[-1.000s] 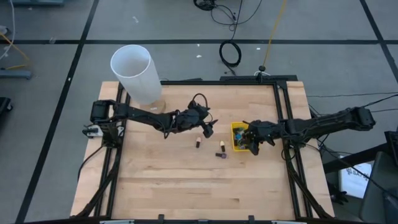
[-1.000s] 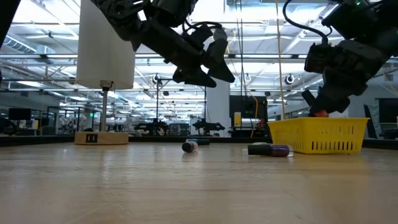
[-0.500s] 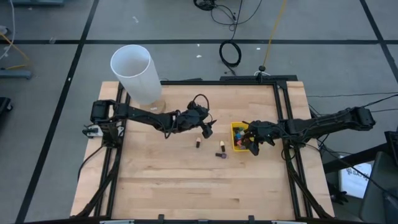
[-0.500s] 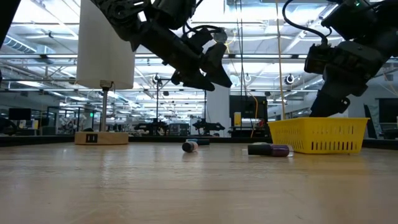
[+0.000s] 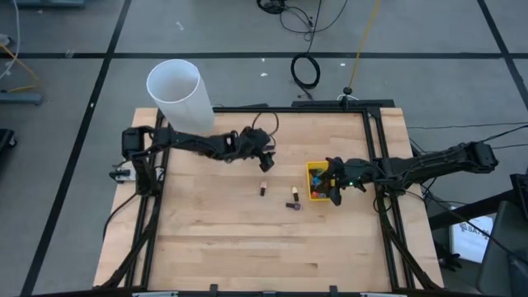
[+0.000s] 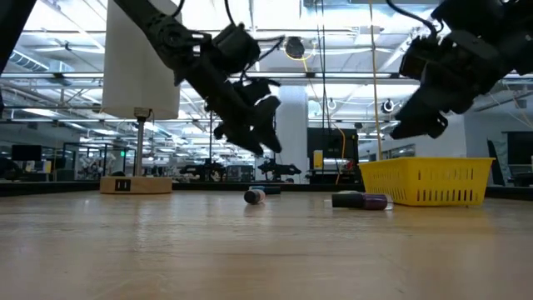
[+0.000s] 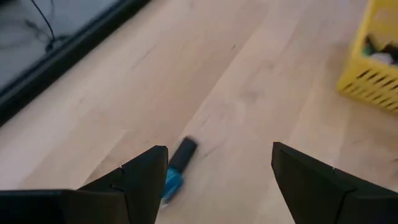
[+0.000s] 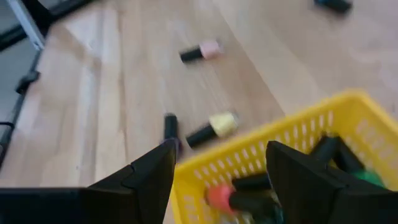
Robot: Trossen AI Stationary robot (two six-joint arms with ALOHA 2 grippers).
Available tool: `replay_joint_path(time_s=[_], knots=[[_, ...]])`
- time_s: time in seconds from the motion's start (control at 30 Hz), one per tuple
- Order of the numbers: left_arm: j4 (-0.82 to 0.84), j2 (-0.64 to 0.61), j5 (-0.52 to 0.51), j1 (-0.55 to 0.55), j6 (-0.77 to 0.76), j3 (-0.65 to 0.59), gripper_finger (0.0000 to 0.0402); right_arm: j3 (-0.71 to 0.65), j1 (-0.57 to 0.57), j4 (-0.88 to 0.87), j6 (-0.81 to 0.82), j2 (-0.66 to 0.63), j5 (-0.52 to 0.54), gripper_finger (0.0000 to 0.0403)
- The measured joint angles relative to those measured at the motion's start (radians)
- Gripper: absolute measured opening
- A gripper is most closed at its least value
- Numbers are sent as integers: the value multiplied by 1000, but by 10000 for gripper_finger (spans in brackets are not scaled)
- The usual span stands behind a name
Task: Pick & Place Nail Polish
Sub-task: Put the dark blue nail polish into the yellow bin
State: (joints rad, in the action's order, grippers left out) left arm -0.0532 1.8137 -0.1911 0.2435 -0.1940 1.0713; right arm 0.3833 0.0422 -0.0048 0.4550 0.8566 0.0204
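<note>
Only wrist-visible: teal bottle [image 7: 172,182]

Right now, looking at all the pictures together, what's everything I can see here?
tall white cylinder: one, white, upright at the table's far left corner
yellow plastic mesh bin: one, yellow, right side of the table
loose nail polish bottles: at least four, dark-capped, lying on the wood left of the bin: pink, pale yellow, purple, teal
binned nail polish bottles: several, count unclear, red and green among them, inside the bin
pale wooden table: one, black-framed
coiled cable: one, black, on the floor beyond the table
left gripper: open, empty, above the table near the teal bottle
right gripper: open, empty, above the bin's edge
</note>
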Motion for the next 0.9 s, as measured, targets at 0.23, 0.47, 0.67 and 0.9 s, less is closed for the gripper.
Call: replay_joint_path(time_s=[0.23,0.47,0.67,0.9], knots=[[95,0,105,71,99,0,278,0,-1,138,-91,-11,0,235],[96,0,35,51,160,0,278,0,-1,227,-164,-11,3,234],[23,64,33,50,163,3,278,0,-2,249,-187,-11,6,231],[39,202,-8,54,216,96,278,0,-3,262,-180,-11,7,228]])
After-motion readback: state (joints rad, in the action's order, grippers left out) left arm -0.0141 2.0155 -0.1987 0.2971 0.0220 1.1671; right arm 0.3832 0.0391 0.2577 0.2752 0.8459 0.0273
